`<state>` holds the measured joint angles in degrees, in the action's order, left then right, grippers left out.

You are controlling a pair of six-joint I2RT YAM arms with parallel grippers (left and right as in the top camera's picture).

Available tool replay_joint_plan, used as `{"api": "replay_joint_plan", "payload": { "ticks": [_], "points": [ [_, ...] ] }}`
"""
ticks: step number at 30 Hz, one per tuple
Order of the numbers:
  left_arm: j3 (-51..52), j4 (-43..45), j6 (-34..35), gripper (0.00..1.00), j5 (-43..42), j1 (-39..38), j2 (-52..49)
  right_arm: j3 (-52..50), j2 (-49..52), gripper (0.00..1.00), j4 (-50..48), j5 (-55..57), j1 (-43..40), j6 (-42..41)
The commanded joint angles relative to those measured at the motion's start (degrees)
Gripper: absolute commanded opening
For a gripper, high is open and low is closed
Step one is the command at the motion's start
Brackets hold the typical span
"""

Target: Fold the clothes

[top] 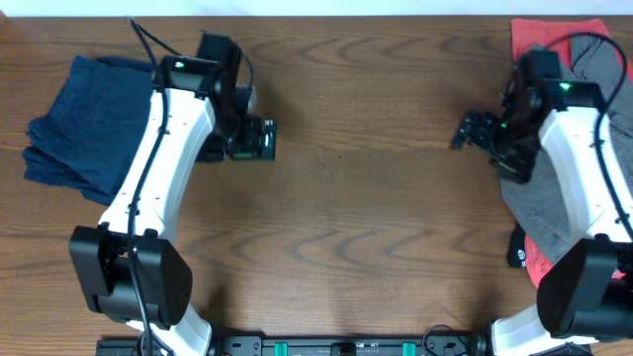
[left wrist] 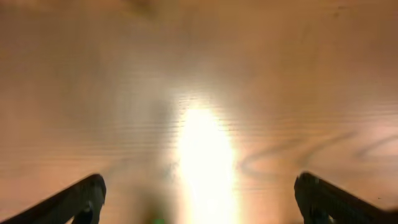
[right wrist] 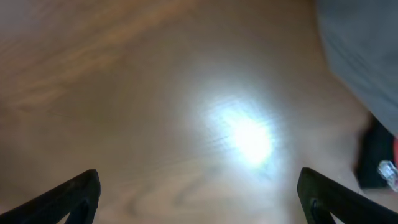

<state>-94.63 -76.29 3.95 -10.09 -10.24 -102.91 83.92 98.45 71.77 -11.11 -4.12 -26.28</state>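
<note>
A folded navy garment [top: 84, 129] lies at the far left of the wooden table. My left gripper [top: 259, 138] hovers to its right over bare wood; in the left wrist view [left wrist: 199, 199] its fingers are wide apart and empty. My right gripper [top: 467, 131] is over bare wood left of a grey T-shirt [top: 559, 213]; in the right wrist view [right wrist: 199, 196] its fingers are wide apart and empty. The navy shorts with waistband and button are not in view.
The grey T-shirt [right wrist: 364, 56] lies over a red-orange cloth [top: 554, 35] at the right edge. A small black object [top: 518, 252] sits by the shirt's lower edge, also in the right wrist view [right wrist: 373, 158]. Glare marks the wood under both wrists.
</note>
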Motion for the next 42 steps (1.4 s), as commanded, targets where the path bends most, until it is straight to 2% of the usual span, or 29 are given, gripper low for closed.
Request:
{"api": "replay_joint_plan", "payload": {
  "ticks": [1, 7, 13, 17, 23, 27, 33, 42],
  "points": [
    [0.02, -4.96, -0.72, 0.98, 3.28, 1.36, -0.04, 0.81, -1.05, 0.99, 4.17, -0.66, -1.01, 5.03],
    [0.04, -16.33, 0.59, 0.98, 3.08, 2.45, 2.27, 0.57, -2.27, 0.99, 14.47, 2.86, 0.39, 9.38],
    [2.80, -17.42, 1.97, 0.98, 3.10, 2.45, 11.85, -3.91, -11.85, 0.99, 14.01, 2.69, 3.58, 11.34],
    [8.50, -11.02, 2.32, 0.98, 3.10, 2.45, 24.06, -11.10, -24.92, 0.99, 5.33, 2.97, 6.60, 10.38],
    [22.27, 9.55, 2.10, 0.98, 4.39, 2.45, 51.04, -25.16, -52.89, 0.99, -13.66, 17.88, 12.52, 3.69],
    [30.40, 21.22, 2.10, 0.98, 7.80, 2.45, 67.01, -31.54, -67.58, 0.99, -20.26, 21.86, 12.90, 3.58],
    [32.44, 20.46, 2.12, 0.98, 7.78, 2.45, 79.60, -33.20, -79.58, 0.99, -15.08, 23.32, 12.87, 3.61],
    [32.44, 19.34, 2.12, 0.98, 7.78, 2.45, 83.08, -33.20, -81.59, 0.99, -9.62, 19.02, 12.87, 3.15]
  ]
}}
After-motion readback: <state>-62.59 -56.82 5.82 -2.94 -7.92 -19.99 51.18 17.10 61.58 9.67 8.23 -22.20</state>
